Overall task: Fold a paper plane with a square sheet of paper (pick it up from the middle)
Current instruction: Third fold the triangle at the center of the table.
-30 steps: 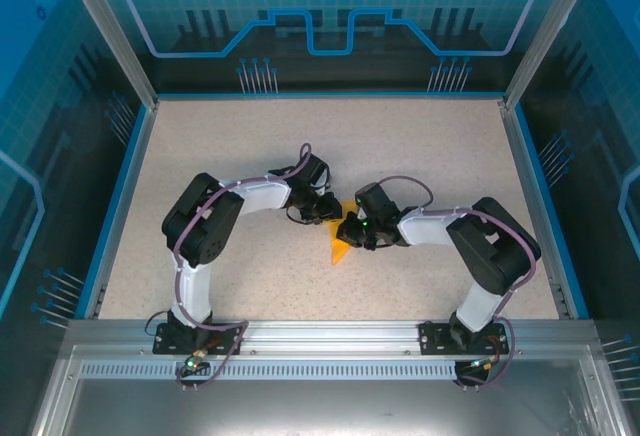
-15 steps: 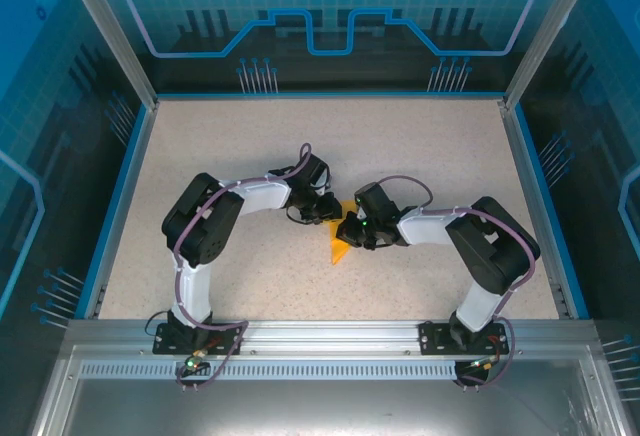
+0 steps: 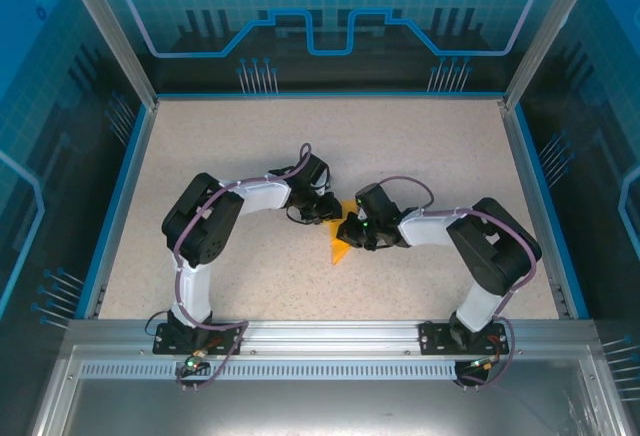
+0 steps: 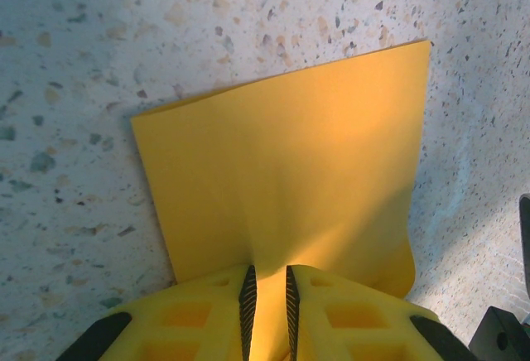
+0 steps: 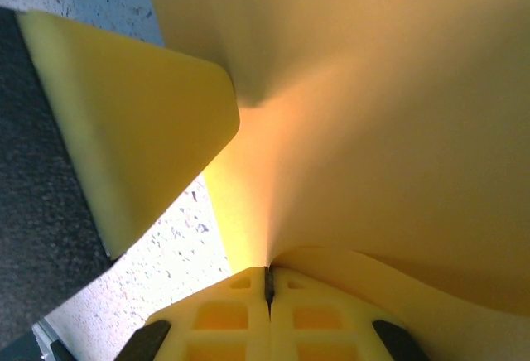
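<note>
Holds the left claw [image 4: 271,282] part open just over the orange-yellow sheet of paper [image 4: 290,179]; yellow fingers [image 4: 211,311] nearly together, with a small gap between the dark pads. Spreads out from there flat over the speckled counter [image 4: 74,88], far edge straight, one near corner curling up at the right. Pinches, with the right claw [image 5: 267,274], a fold of the same sheet of paper [image 5: 389,113]; fingers pressed tight together, with the paper rising from the seam and bulging overhead. Passes close beside a pale yellow finger [image 5: 132,121] on the left. From above, brings the left claw [image 3: 335,208] and the right claw [image 3: 348,228] almost tip to tip near the middle of the counter [image 3: 420,146]. Leaves a pointed corner of the sheet of paper [image 3: 339,249] poking out toward the arm bases, just below the two claws.
</note>
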Tool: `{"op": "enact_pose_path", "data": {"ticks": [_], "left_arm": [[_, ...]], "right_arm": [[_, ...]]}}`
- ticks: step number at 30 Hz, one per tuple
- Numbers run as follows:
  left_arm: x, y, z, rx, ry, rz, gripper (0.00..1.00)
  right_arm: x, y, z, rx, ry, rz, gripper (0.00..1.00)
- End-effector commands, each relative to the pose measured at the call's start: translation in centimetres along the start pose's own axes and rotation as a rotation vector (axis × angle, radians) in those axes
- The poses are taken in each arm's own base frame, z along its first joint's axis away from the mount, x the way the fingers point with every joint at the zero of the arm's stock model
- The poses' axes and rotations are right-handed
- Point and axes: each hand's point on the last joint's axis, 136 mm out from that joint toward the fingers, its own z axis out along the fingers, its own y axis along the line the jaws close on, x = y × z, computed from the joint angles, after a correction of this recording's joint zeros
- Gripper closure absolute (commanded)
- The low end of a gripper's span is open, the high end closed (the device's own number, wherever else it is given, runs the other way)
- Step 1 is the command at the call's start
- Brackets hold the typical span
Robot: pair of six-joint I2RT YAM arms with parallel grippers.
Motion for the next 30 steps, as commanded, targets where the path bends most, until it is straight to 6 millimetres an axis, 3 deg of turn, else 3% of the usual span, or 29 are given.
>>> {"op": "enact_pose_path", "data": {"ticks": [1,21,26,30], "left_arm": [[1.4,2.8,1.0,-0.081,0.044,-0.018,0.79],[1.4,2.5,0.7,-0.074,0.047,-0.012,0.79],[0.2,1.2,-1.3,-0.039,0.004,-0.018,0.79],[-1.4,1.2,-4.2,-0.011,-0.07,-0.063,0.78]], "right_arm": [[1.0,-1.7,-0.2,0.058,0.011,0.004,0.98],[0.8,-1.8,0.7,0.065,0.022,-0.004,0.98],[1.1,-2.5,0.7,0.09,0.028,0.001,0.91],[1.2,-2.8,0.8,0.096,0.031,-0.002,0.78]]}}
